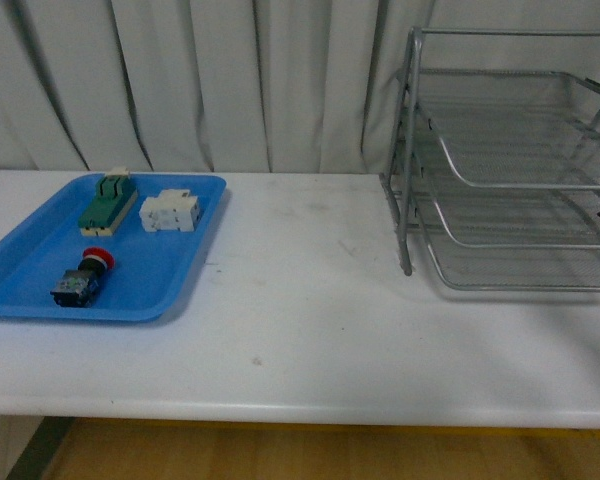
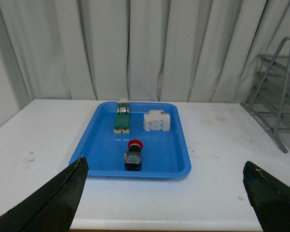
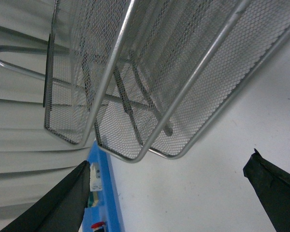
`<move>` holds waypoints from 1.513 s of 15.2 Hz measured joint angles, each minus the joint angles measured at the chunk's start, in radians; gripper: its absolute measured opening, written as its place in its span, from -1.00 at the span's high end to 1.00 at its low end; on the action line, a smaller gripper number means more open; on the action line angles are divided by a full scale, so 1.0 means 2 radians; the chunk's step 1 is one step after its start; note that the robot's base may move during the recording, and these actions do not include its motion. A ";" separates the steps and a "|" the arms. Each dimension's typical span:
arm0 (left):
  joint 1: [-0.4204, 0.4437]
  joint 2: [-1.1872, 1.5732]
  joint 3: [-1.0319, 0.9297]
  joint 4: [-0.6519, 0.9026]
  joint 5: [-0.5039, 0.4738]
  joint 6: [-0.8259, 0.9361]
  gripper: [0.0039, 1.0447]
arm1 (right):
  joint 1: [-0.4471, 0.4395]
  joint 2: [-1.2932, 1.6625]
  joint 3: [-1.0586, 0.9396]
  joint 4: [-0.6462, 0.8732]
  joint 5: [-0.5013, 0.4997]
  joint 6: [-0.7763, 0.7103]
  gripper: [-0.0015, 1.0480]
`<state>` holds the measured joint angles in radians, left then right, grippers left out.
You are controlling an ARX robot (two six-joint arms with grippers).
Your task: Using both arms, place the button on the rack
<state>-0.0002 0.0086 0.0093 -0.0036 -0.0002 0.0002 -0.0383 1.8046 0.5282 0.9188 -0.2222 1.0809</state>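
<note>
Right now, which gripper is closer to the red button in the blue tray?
Left. The left gripper hangs open facing the button in the blue tray; the right gripper hangs open beside the rack, with the tray far off past it.

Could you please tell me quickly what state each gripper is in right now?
Left gripper: open, holding nothing.
Right gripper: open, holding nothing.
</note>
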 joint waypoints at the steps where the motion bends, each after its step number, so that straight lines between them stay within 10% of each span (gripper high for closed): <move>1: 0.000 0.000 0.000 0.000 0.000 0.000 -0.88 | 0.004 0.024 0.028 -0.006 0.003 0.005 -0.87; 13: 0.000 0.000 0.000 0.000 0.000 0.000 -0.88 | 0.013 0.142 0.192 -0.097 0.041 0.017 -0.83; 20: 0.000 0.000 0.000 0.000 0.000 0.000 -0.88 | 0.016 0.176 0.200 -0.050 0.056 0.076 0.75; 23: 0.000 0.000 0.000 0.000 0.000 0.000 -0.88 | 0.013 0.141 0.105 0.021 0.046 0.167 0.92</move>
<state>-0.0002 0.0086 0.0093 -0.0036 -0.0002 -0.0002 -0.0132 2.0865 0.7383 0.9611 -0.1303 1.4151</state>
